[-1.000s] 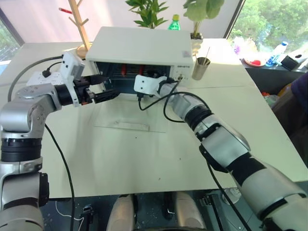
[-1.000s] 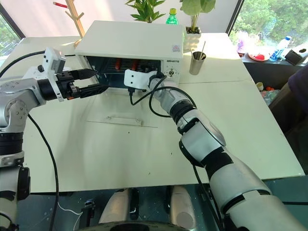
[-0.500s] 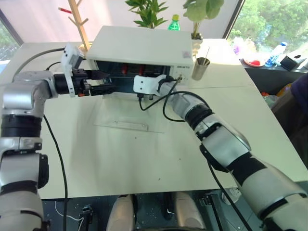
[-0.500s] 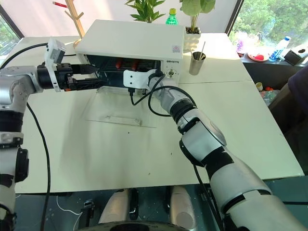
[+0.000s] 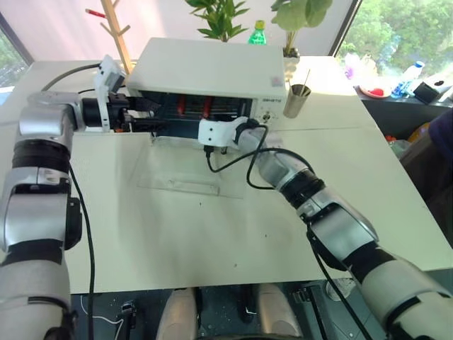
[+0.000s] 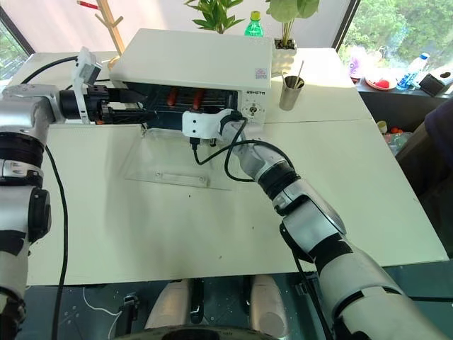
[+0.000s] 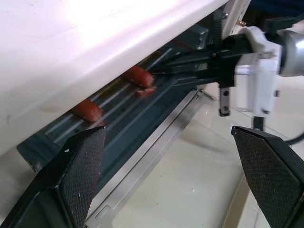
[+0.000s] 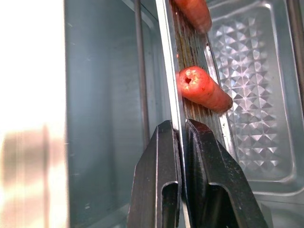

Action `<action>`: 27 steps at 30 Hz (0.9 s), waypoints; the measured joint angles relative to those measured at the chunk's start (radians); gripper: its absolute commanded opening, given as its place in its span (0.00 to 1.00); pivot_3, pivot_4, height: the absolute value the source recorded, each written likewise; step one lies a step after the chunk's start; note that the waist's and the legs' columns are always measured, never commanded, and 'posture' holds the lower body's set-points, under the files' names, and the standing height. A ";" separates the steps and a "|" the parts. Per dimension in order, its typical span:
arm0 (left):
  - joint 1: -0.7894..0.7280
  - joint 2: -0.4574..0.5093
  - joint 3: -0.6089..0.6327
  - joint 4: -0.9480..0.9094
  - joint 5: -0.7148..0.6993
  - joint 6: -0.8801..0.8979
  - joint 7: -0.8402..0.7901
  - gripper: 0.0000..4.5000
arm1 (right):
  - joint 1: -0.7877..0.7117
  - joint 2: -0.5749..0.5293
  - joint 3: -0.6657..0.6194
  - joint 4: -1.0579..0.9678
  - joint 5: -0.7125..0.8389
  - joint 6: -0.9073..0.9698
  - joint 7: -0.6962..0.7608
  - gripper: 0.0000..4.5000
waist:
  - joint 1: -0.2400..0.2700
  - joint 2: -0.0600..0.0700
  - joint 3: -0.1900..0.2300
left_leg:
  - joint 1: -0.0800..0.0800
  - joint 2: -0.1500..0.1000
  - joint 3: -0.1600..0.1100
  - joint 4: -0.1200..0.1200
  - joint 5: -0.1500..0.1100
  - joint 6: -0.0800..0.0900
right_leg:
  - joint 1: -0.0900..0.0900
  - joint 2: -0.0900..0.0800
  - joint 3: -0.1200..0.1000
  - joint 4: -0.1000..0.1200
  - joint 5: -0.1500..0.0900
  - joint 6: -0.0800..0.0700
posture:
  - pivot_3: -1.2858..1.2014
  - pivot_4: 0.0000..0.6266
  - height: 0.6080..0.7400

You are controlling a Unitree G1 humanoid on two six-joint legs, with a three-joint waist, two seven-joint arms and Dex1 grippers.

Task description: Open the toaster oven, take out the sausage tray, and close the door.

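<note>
Right gripper [image 8: 179, 142] fingers pinch the sausage tray [image 8: 190, 42] rim; draw it straight out, level. Left gripper [image 7: 171, 180] fingers spread.

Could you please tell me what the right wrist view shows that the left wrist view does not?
Right wrist view: the right gripper shut on the rim of the sausage tray, a sausage's cut end, and the embossed metal under the tray. Left wrist view: the open left gripper, the toaster oven from outside, and the lowered door. Both show the sausages on the tray.
</note>
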 measured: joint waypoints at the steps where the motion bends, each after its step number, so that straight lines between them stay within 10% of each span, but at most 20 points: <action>1: -0.008 -0.006 0.000 0.022 0.009 -0.014 0.000 1.00 | 0.009 -0.002 0.000 -0.019 -0.003 0.006 0.008 0.01 | 0.000 0.000 0.000 | 0.000 0.000 0.000 0.001 0.000 0.000 | 0.000 0.000 0.000 0.000 0.000 0.000 | 0.52 0.24 0.82; 27: -0.058 -0.031 0.009 0.130 0.089 -0.080 -0.021 1.00 | 0.317 -0.149 -0.022 -0.600 -0.009 0.077 0.198 0.01 | 0.009 -0.001 0.001 | -0.004 -0.002 -0.004 0.014 -0.001 0.003 | 0.000 -0.002 -0.001 0.011 -0.001 0.001 | 0.52 0.24 0.82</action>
